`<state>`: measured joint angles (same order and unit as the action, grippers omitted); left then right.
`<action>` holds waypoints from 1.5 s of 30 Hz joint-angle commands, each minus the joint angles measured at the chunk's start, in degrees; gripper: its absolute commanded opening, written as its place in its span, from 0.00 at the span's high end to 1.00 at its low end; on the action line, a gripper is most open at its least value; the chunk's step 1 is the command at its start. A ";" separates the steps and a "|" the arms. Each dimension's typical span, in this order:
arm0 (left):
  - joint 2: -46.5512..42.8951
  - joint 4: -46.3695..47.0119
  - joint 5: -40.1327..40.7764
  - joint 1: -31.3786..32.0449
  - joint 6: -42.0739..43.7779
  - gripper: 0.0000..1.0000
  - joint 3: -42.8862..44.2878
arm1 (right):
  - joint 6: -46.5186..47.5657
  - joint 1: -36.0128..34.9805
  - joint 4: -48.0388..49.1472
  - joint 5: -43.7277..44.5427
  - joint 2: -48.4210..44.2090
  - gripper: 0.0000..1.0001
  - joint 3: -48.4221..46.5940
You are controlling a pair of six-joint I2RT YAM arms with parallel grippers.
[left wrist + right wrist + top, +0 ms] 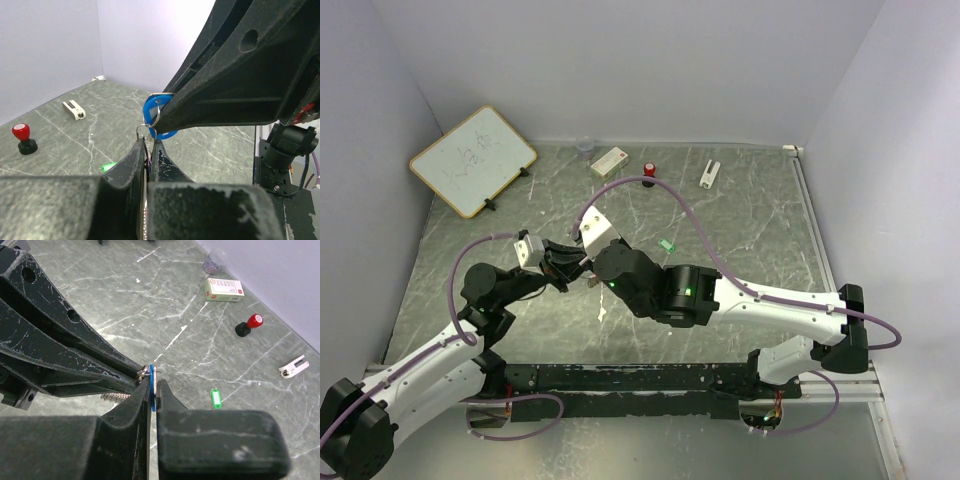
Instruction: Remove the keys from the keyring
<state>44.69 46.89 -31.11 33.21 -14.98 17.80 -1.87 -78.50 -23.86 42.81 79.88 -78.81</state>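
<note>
So — left tool (148, 150) clenched on the keyring (143, 130), right tool (153, 390) clenched on the blue-headed key (149, 107), both above the tabletop (100, 300); green-headed key (216, 397) lies loose on it. Pin ring firm, walk blue key round the coil — no yanking.

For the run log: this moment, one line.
left gripper: shut on keyring | right gripper: shut on blue key | green key: on table, apart

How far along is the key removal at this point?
Done: the green-headed key lies loose on the table, off the keyring. In hand: the right gripper is shut on the blue-headed key while the left gripper pinches the keyring, which threads the blue head's hole. Left: sliding that key free; whether further keys hang there cannot be told.
</note>
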 commanded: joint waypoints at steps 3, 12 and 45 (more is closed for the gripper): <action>0.06 1.14 -0.58 0.27 0.68 0.93 0.04 | 0.15 -0.40 0.27 2.61 -1.24 1.00 -0.84; -1.90 -2.71 -5.95 0.27 4.89 0.93 1.54 | -1.26 -0.43 -5.93 3.72 -0.42 1.00 -4.33; -4.99 -2.72 -30.16 0.27 4.89 0.93 5.00 | 1.34 1.46 -12.93 -0.96 0.45 1.00 -8.25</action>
<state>40.93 36.56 -47.90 32.47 -6.00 22.92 -1.63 -79.57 -41.15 39.33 82.00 -88.55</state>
